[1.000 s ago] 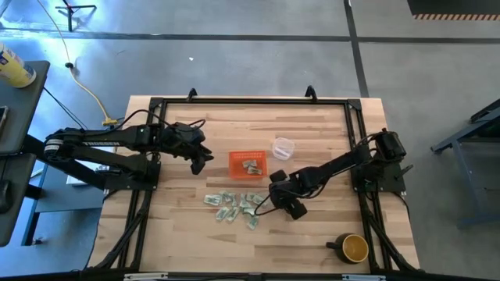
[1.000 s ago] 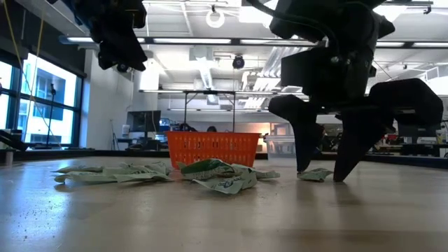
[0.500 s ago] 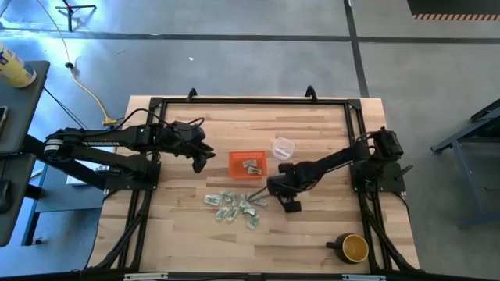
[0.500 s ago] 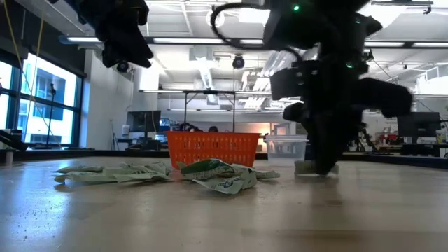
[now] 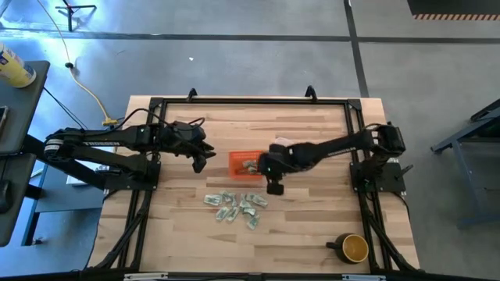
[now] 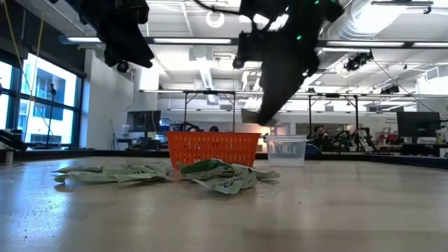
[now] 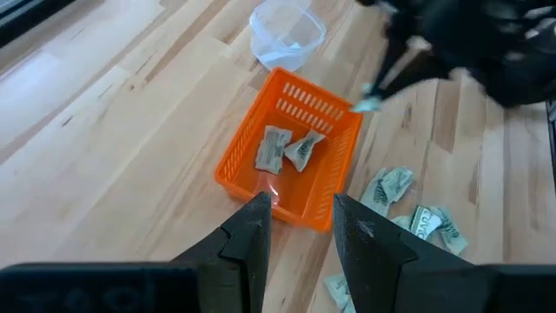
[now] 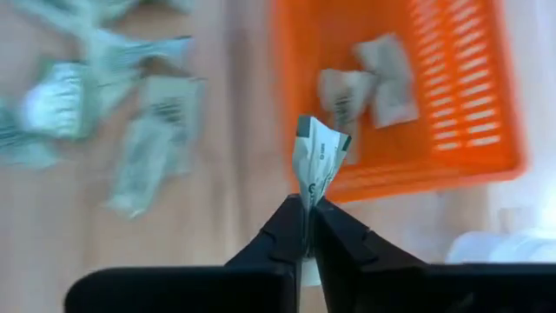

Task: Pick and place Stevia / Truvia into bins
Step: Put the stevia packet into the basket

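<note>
The orange bin [image 5: 244, 156] stands mid-table with two sachets [image 7: 287, 149] inside. Several more Stevia sachets [image 5: 236, 207] lie loose on the wood nearer the front edge. My right gripper [image 5: 264, 168] hangs above the bin's near right corner, shut on one sachet [image 8: 318, 156], which also shows in the left wrist view [image 7: 369, 103]. My left gripper [image 5: 199, 162] hovers left of the bin, open, nothing between its fingers [image 7: 257, 228]. My right gripper pinches one end of the sachet [image 8: 310, 193] between its two fingers. The fingers slant down from the table's right. The rest of the sachet sticks out beyond the fingertips, lifted clear of table and bin [image 6: 253, 116].
A clear plastic cup [image 7: 287, 35] stands just beyond the bin's far right corner, partly under my right arm. A dark mug [image 5: 353, 248] sits near the front right corner. Bare wood lies between the bin and my left gripper.
My right gripper has shut on a sachet lying at the right of the pile, lifted it clear of the table and carried it up and toward the far left, to the bin's near right corner. The other sachets have stayed in place.
</note>
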